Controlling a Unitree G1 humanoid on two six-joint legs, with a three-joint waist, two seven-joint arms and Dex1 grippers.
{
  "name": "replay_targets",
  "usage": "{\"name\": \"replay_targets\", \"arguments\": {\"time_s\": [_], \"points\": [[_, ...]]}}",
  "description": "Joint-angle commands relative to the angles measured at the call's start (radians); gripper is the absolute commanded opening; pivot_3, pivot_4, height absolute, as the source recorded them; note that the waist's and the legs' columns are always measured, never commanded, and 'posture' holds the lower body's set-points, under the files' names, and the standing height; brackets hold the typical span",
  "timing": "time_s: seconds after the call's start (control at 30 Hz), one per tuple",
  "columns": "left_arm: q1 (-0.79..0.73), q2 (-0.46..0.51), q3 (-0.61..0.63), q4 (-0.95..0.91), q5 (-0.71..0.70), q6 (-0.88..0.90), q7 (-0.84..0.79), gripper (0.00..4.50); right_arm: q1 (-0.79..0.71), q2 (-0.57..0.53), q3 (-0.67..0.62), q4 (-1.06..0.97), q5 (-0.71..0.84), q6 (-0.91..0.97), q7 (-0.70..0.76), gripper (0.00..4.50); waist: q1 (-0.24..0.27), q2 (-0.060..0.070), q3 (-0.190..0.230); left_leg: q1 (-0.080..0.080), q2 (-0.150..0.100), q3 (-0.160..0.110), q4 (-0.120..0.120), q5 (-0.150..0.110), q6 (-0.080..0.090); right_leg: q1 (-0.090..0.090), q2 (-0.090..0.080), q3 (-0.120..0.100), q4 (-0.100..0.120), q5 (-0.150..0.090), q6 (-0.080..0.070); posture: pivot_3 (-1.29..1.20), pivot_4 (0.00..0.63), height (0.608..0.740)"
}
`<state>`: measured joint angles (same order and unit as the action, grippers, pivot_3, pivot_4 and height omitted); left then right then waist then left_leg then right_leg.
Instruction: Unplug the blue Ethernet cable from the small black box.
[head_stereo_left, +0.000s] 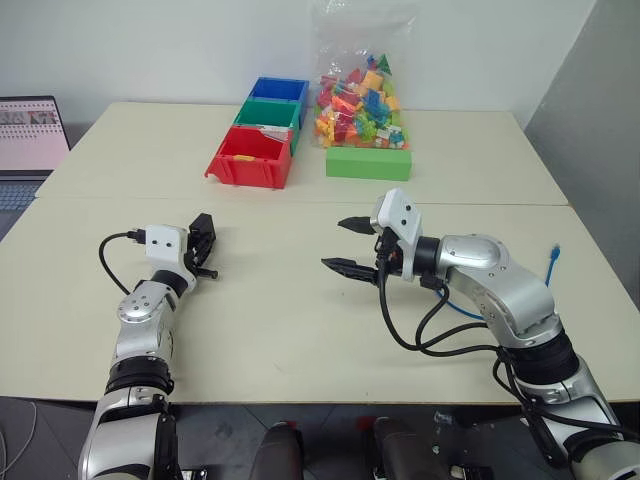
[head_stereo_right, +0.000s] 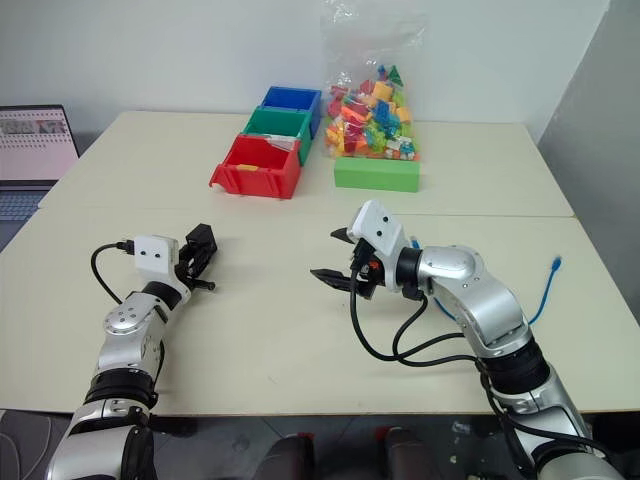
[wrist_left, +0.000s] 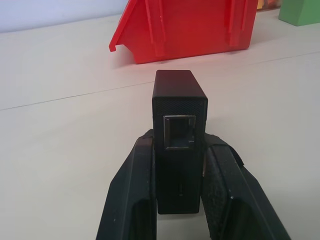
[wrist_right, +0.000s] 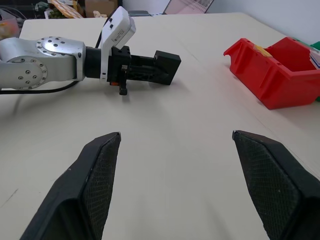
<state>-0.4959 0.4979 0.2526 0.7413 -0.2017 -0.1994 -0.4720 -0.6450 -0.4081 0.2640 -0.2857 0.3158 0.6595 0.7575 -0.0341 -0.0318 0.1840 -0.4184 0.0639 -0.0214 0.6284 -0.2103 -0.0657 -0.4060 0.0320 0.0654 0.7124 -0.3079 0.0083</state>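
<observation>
Pinching the small black box (wrist_left: 179, 140) between its two fingers (wrist_left: 131, 195), the left hand (head_stereo_left: 203, 247) held it just above the table (head_stereo_left: 300, 330) on the robot's left side, the box's long axis running along the hand and forward toward the red bin (head_stereo_left: 249, 158). The port on the box's face stood empty — no plug sat in it. The blue Ethernet cable (head_stereo_left: 551, 262) lay well apart from the box, on the far right of the table beyond the right arm, one end rising near the table's right edge and a loop showing under the forearm. So the unplugging looked done, judging by the bare port and the cable lying free.

The right hand (head_stereo_left: 347, 247) hung in the air over the middle of the table with its fingers spread wide, holding nothing, pointing across toward the left hand. The box lay to its left, the cable behind it to the right — the right arm was plainly the nearer one to the cable, the left the only one touching the box.
</observation>
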Motion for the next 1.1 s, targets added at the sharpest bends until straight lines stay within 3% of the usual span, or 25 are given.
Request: {"name": "replay_targets", "arguments": {"time_s": [0.03, 0.4, 0.5, 0.6, 0.8, 1.1], "points": [[0.012, -0.001, 0.030, -0.004, -0.041, 0.019, -0.027, 1.91, -0.023, 0.000, -0.011, -0.037, 0.004, 0.002, 0.000, 3.78, 0.000, 0.000, 0.000, 0.000, 0.000, 0.000, 0.000, 0.000, 0.000, 0.000, 0.000, 0.000, 0.000, 0.000, 0.000, 0.00, 0.150, 0.740], [0.102, -0.007, 0.050, -0.171, -0.084, 0.148, 0.008, 4.35, -0.022, 0.001, -0.004, -0.030, -0.003, -0.004, 0.006, 3.78, -0.002, 0.000, 0.000, 0.000, 0.000, 0.000, 0.000, 0.000, 0.000, 0.000, 0.000, 0.000, 0.000, 0.000, 0.000, 0.00, 0.150, 0.740], [0.162, 0.003, 0.053, -0.291, -0.086, 0.235, 0.032, 4.35, -0.011, -0.009, -0.003, -0.030, -0.008, -0.007, 0.013, 3.78, -0.005, 0.000, 0.000, 0.000, 0.000, 0.000, 0.000, 0.000, 0.000, 0.000, 0.000, 0.000, 0.000, 0.000, -0.001, 0.00, 0.150, 0.740], [0.278, 0.026, 0.091, -0.524, -0.110, 0.317, 0.059, 4.35, 0.036, -0.045, -0.023, -0.022, -0.018, -0.014, 0.016, 3.78, -0.008, -0.001, 0.000, 0.000, 0.001, 0.000, 0.000, 0.000, 0.000, 0.000, 0.000, 0.001, 0.000, 0.000, -0.001, 0.00, 0.150, 0.740], [0.392, 0.171, 0.105, -0.777, -0.145, 0.594, 0.005, 4.35, 0.130, -0.121, -0.111, -0.053, 0.037, -0.002, 0.048, 3.78, -0.006, -0.001, 0.000, 0.000, 0.001, -0.003, -0.001, 0.000, 0.000, 0.000, 0.000, 0.002, 0.000, -0.002, 0.003, 0.00, 0.150, 0.740], [0.397, 0.416, 0.187, -0.897, -0.290, 0.792, -0.251, 4.35, 0.181, -0.288, -0.279, -0.059, 0.186, 0.047, 0.182, 3.78, -0.008, -0.001, 0.000, 0.001, 0.001, -0.001, -0.001, 0.000, 0.000, 0.001, 0.000, 0.002, 0.000, -0.002, 0.003, 0.00, 0.150, 0.740]]}}
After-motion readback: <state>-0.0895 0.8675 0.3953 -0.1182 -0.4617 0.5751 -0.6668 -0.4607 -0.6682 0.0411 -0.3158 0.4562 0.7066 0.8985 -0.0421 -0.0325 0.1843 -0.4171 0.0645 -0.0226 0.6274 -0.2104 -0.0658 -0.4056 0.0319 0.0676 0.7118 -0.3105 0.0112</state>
